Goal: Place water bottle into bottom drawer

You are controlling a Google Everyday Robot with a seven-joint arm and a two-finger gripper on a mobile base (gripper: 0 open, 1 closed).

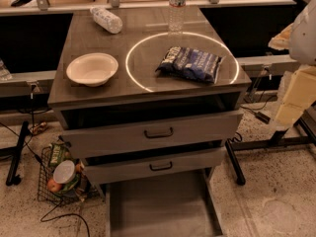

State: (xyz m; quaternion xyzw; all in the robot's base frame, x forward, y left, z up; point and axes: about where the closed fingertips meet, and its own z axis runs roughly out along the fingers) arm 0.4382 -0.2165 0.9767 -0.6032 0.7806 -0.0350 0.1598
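Observation:
The water bottle [177,6], slim and clear with a thin label band, stands upright at the back of the counter top, right of centre. The bottom drawer [160,206] is pulled out at floor level, and its flat grey floor looks bare. My gripper is in view. Cream and white parts of my gripper and arm [298,90] show at the right edge, beside the cabinet and well away from the bottle.
On the counter [148,90] lie a bottle with a whitish dotted wrap [106,19], a cream bowl [92,68] and a dark blue chip bag [190,62]. Two grey drawer fronts with black handles [159,132] sit above the open drawer. A wire basket of snacks [61,174] stands on the floor at left.

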